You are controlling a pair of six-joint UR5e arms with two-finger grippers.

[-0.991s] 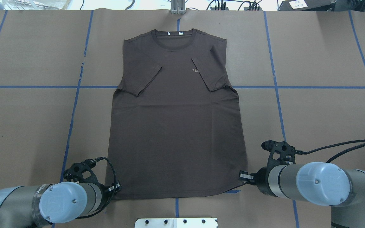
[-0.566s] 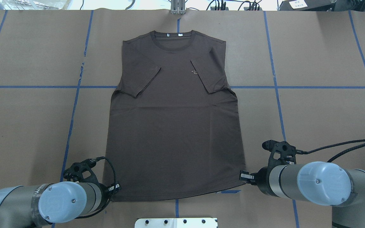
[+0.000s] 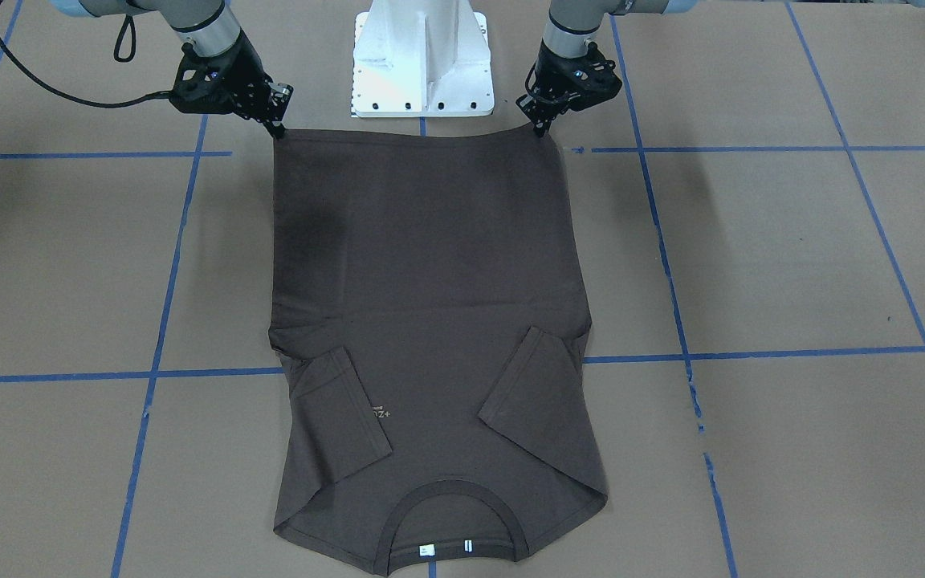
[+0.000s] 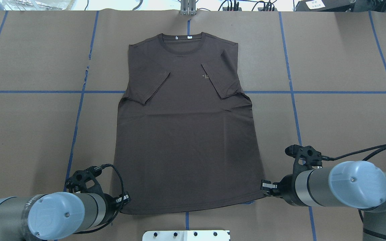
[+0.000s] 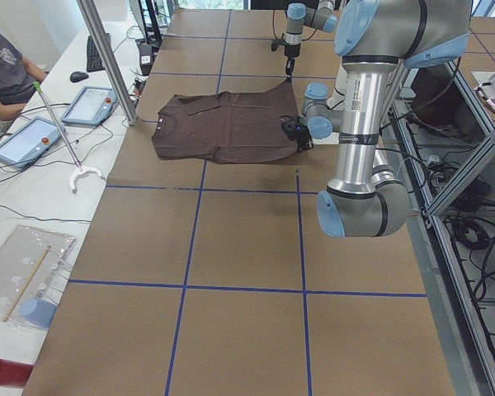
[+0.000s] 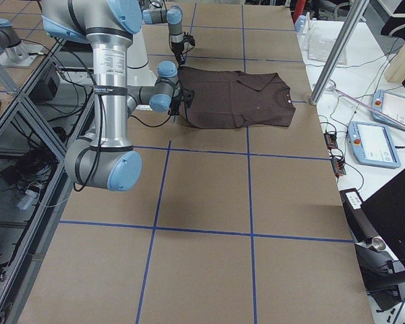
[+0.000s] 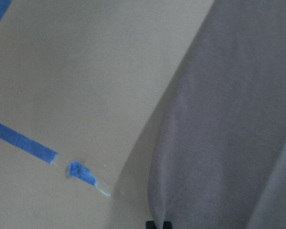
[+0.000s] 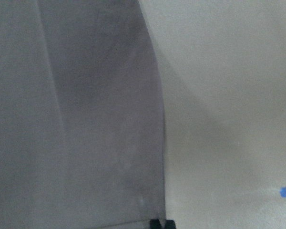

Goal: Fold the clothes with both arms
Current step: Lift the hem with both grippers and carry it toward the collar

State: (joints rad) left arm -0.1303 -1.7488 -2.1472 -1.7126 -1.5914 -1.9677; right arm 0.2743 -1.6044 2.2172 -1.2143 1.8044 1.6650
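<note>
Near edge: my left gripper [image 4: 125,201] and right gripper [image 4: 264,186] are each pinched closed on a hem corner of the T-shirt [image 4: 186,134]. Since a second ago the right has risen slightly. The hem now runs tauter, and its corners appear raised, with shadow beneath. Beyond, the body lies flat on the table [image 4: 330,117], sleeves [image 4: 151,83] turned in, collar [image 4: 180,45] farthest. Judgement: hem secured, ready to carry toward the collar.

brown table [image 4: 28,134] (blue tape [image 4: 28,91] grid), white pedestal [image 3: 422,56]
</note>
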